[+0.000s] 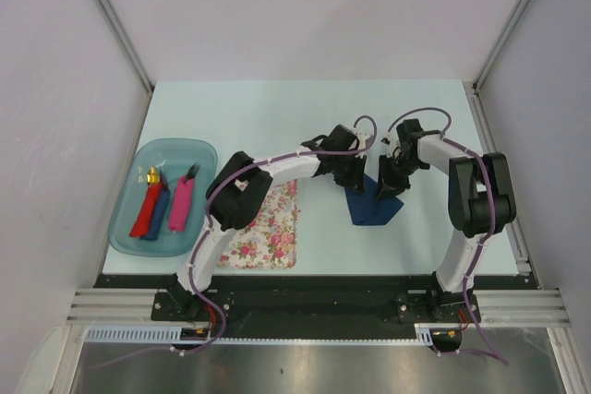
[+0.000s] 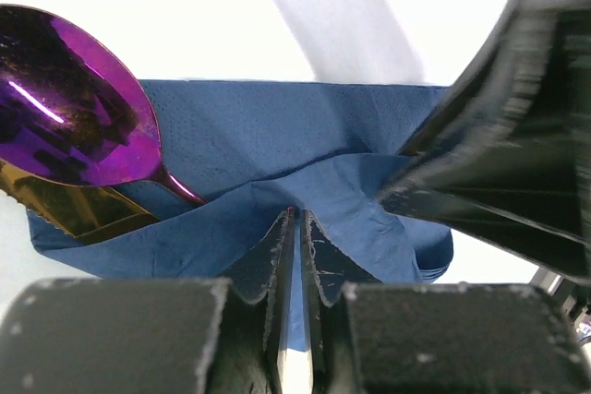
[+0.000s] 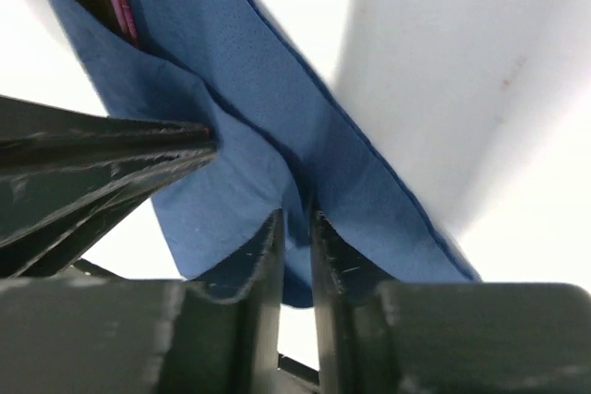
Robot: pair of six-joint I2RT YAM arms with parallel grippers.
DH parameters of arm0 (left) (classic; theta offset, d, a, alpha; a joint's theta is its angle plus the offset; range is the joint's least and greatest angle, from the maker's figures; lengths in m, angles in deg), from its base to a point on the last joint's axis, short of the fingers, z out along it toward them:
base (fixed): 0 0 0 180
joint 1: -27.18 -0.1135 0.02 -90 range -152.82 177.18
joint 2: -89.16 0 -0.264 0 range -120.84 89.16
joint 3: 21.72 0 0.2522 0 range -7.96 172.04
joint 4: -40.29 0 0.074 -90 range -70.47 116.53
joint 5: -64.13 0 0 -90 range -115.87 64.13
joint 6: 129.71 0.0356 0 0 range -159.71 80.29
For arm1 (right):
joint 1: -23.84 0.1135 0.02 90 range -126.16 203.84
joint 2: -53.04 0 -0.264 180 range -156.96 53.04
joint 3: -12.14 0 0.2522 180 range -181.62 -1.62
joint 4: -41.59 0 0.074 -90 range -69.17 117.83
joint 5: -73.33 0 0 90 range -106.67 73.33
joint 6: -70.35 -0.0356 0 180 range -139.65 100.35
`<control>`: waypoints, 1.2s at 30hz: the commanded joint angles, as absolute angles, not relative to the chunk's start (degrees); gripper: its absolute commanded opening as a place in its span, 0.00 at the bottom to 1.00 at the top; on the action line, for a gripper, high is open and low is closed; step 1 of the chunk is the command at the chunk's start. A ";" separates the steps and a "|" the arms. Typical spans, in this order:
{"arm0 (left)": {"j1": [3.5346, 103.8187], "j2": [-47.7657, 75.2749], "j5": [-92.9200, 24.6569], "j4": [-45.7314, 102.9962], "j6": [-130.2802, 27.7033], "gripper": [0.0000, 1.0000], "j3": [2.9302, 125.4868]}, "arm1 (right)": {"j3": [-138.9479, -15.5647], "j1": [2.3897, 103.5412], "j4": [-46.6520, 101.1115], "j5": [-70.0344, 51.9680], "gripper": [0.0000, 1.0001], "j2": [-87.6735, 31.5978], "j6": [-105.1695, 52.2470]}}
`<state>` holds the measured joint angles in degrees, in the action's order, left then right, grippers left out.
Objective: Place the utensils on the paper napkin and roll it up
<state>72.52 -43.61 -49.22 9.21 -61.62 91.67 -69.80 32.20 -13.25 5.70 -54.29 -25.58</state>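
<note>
Only the left gripper was pinching the navy paper napkin (image 1: pixel 374 209) mid-table, just right of the floral mat (image 1: pixel 268 232). The left gripper (image 2: pixel 297 228) was clamped on a fold and the right gripper was opening. The purple spoon (image 2: pixel 69 108) and gold utensil (image 2: pixel 74 209) sat tucked inside.

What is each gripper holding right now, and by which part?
Only one holds the paper napkin: the left gripper pinches a raised fold at its edge near the purple spoon, and the right gripper is opening, holding nothing.
</note>
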 commanded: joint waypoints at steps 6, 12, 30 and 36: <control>73.05 -45.40 -45.56 5.52 -58.96 0.11 93.29 | -73.69 32.18 -14.72 6.61 0.36 -46.10 -24.83; 72.97 -45.31 -46.00 5.44 -58.69 0.10 93.73 | -71.94 34.30 -12.17 9.52 0.24 -47.24 -26.15; 72.44 -37.50 -51.09 13.78 -62.47 0.09 89.42 | -66.92 34.12 -7.15 6.62 0.18 -56.29 -25.97; 72.70 -35.82 -52.24 13.17 -63.44 0.09 89.25 | -67.01 33.86 -7.68 6.09 0.17 -56.64 -25.80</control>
<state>72.65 -40.96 -50.47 11.59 -62.19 89.27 -67.27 33.88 -8.53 9.37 -54.24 -26.56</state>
